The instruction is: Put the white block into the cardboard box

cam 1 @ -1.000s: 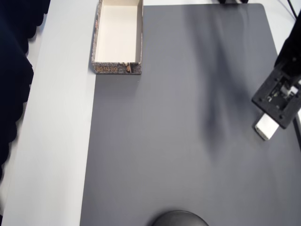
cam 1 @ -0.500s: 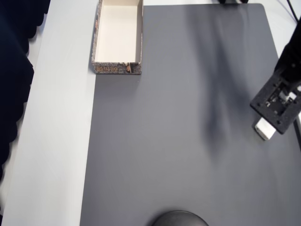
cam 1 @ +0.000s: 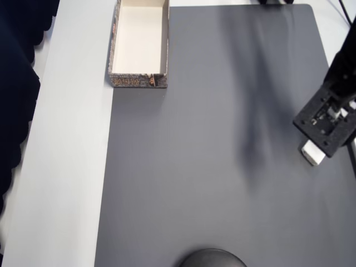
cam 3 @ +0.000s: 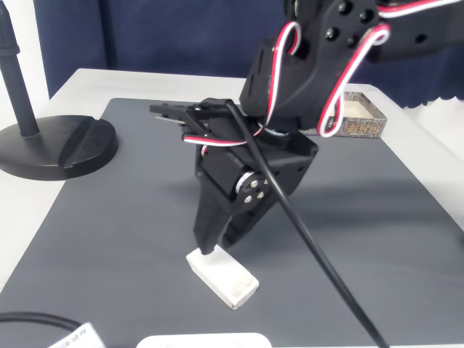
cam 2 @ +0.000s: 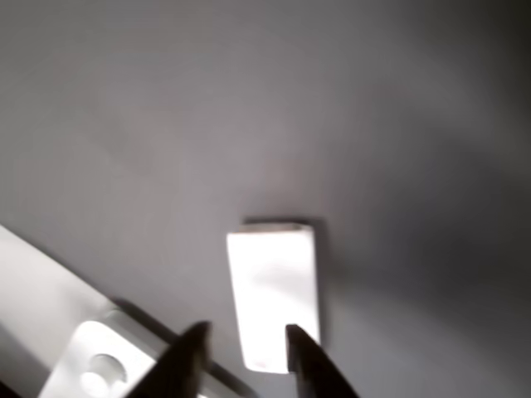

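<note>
**Tool poised over the white block at the mat's right edge**

At the right edge of the dark grey mat (cam 1: 211,144), in the overhead view, we found the white block (cam 1: 313,153) lying flat, half covered by the black arm (cam 1: 334,105) above it. The cardboard box (cam 1: 140,41) sat at the mat's far upper-left corner, well apart from the block, its cream inside open to the camera and its speckled end wall facing down the picture.

In the fixed view the tool (cam 3: 220,243) pointed down at one end of the white block (cam 3: 222,276), its fingertips just above or touching the block's far end; we could not tell which. In the wrist view the two dark fingers (cam 2: 187,361) stood a little apart, with the lower end of the block (cam 2: 274,290) showing in the gap between them. The jaws were parted and gripped nothing that we could see. The block rested on the mat, not lifted.

A black round stand base (cam 3: 51,145) sat on the worktop (cam 1: 67,167) at the mat's left in the fixed view.
</note>
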Robot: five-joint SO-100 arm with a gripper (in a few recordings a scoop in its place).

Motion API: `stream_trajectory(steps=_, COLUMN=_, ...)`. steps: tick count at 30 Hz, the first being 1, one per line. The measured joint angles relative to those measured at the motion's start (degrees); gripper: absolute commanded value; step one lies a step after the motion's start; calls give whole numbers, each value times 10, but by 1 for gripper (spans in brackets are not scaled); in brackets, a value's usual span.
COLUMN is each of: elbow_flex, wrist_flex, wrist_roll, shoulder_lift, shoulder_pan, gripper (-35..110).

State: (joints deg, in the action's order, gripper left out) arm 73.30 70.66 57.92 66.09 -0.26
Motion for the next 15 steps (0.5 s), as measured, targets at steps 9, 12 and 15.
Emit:
stream_trajectory(steps=9, elbow_flex=0, wrist_flex=25, wrist_roll=-51, shoulder_lift=0, shoulder_pan=11, gripper=22)
stream_trajectory(steps=12, elbow_flex=0, wrist_flex=45, wrist_roll=-56, shoulder_lift=0, shoulder_pan=11, gripper=22)
stream_trajectory(steps=15, elbow_flex=0, wrist_flex=58, wrist_roll=-56, shoulder_lift=0, shoulder_pan=11, gripper=22)
